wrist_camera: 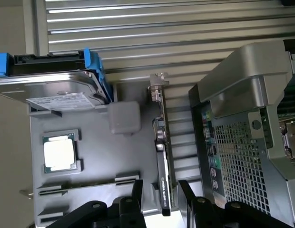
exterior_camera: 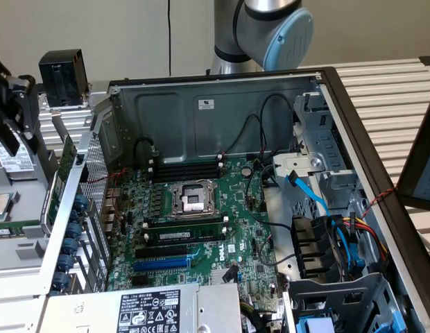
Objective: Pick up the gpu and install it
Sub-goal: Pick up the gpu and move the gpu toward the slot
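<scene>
Little of the job is done, as I judge it. The gpu (wrist_camera: 162, 156) is not picked up yet. It stands on its edge in the grey tray (wrist_camera: 90, 137) on the slatted table (wrist_camera: 185, 28), just beside the perforated back of the computer case (wrist_camera: 242, 142), with its silver end bracket (wrist_camera: 157, 88) at the end away from me. My pincer (wrist_camera: 162, 197) hangs over the near end of the gpu with its two fingers (wrist_camera: 137, 190) apart, one on each side of the black edge. I see a gap on both sides and nothing pressing on the card, so I hold nothing.

Inside the case the motherboard (exterior_camera: 201, 222) lies open to view, and its long blue slot (exterior_camera: 163, 262) is bare, with no card seated there. Gripping, lifting, carrying over and seating are all left to do, by my reckoning.

As for writing, a white line of print runs along the gpu's black edge. I take the first word for NVIDIA, but the rest is too small for me to read. The motherboard carries a white mark near its middle that looks like the Dell logo. The big label on the power supply (exterior_camera: 149, 309) has rows of approval marks and fine print that I cannot read. The white sticker (exterior_camera: 206, 104) on the case's far wall and the label on the hard drive (wrist_camera: 62, 102) in its blue carrier are also unreadable. The processor chip (wrist_camera: 59, 154) in the tray shows a plain metal lid.
</scene>
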Robot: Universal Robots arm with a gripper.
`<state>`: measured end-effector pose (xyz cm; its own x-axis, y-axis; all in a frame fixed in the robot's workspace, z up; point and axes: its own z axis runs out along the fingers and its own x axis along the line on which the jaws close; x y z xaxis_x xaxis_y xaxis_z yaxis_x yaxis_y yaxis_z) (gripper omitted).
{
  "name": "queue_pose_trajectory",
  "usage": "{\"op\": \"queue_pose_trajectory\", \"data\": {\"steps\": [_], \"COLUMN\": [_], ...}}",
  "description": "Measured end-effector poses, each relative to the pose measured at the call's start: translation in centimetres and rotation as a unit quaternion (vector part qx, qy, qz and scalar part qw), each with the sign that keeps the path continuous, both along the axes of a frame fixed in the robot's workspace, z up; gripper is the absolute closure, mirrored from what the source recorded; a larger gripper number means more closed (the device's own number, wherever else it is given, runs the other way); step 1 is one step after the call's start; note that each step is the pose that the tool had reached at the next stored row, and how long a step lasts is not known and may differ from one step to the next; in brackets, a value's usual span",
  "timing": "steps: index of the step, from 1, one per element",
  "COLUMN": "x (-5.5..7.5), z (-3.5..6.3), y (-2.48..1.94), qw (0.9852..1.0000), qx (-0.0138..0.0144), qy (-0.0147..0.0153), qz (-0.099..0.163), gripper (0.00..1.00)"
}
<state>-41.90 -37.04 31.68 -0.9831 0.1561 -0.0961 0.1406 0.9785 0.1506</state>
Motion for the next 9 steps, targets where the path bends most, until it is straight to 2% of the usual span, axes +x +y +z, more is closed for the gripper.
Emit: {"op": "queue_pose_trajectory", "data": {"steps": [3,9], "x": [0.1,0.3], "z": [-0.53,-1.62], "y": [0.00,-0.43], "qw": [1.0000,0.9999], "qx": [0.0040,0.0085], "qy": [0.0000,0.0000], "qz": [-0.003,-0.006], "gripper": [0.58,0.58]}}
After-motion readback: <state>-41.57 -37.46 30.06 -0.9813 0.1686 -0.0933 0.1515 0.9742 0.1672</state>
